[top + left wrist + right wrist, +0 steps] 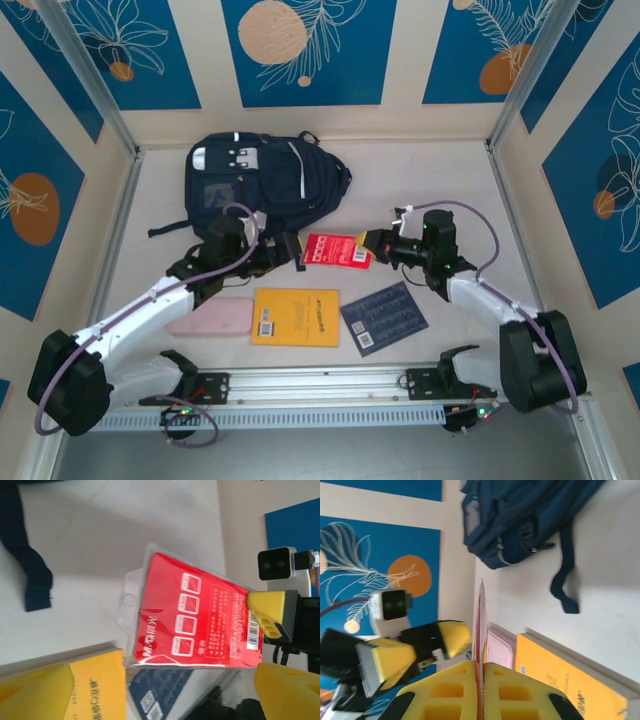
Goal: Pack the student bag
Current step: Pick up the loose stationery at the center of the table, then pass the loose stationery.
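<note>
Student bag [262, 173] flat; right claw [368, 241] pinches red packet [336, 249].

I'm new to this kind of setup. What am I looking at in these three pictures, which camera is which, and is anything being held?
Two white robot arms are bolted at the near edge of a table. One picture looks down from above; the other two come from cameras on each wrist, so the yellow pads there are the arm's own fingers. On the table lie a navy backpack, a pink case, a yellow notebook and a dark blue booklet. The right end effector is shut on the edge of a red packet, seen edge-on in its own view. The left end effector is open, at the packet's other end.
</note>
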Robot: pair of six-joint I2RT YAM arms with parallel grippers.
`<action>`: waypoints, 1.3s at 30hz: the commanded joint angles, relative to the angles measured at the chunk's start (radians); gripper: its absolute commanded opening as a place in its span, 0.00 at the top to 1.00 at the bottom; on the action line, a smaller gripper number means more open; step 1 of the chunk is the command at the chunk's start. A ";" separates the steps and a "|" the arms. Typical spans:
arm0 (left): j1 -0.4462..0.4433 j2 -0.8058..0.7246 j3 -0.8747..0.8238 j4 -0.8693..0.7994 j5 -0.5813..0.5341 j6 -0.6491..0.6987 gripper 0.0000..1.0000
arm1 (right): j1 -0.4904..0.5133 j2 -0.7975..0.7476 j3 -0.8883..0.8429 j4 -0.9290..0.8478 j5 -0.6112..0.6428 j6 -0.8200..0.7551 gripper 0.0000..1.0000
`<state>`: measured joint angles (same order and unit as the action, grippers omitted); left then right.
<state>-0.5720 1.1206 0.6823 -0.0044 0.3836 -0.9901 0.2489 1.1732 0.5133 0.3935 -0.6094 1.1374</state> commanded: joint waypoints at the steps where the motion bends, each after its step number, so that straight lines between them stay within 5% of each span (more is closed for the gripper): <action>1: 0.008 -0.006 -0.085 0.251 0.106 -0.165 0.07 | 0.019 -0.101 -0.046 0.092 0.029 0.131 1.00; 9: 0.005 0.053 -0.169 0.649 0.180 -0.354 0.13 | 0.131 -0.209 -0.091 0.111 0.116 0.211 1.00; 11: 0.004 0.066 -0.188 0.732 0.184 -0.389 0.20 | 0.146 -0.223 -0.103 0.119 0.136 0.224 1.00; 18: -0.017 0.144 -0.238 0.997 0.186 -0.497 0.70 | 0.151 -0.267 -0.117 0.120 0.172 0.247 1.00; 24: -0.035 0.185 -0.243 1.094 0.188 -0.533 0.84 | 0.161 -0.275 -0.128 0.121 0.192 0.251 1.00; 32: -0.037 0.148 -0.260 1.037 0.145 -0.504 0.92 | 0.163 -0.315 -0.123 0.034 0.160 0.175 0.52; 39: -0.036 0.118 -0.267 0.968 0.125 -0.456 0.95 | 0.168 -0.363 -0.186 0.096 0.123 0.217 0.55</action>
<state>-0.6037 1.2636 0.4267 0.9684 0.5274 -1.4849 0.4072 0.8371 0.3603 0.4644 -0.4637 1.3437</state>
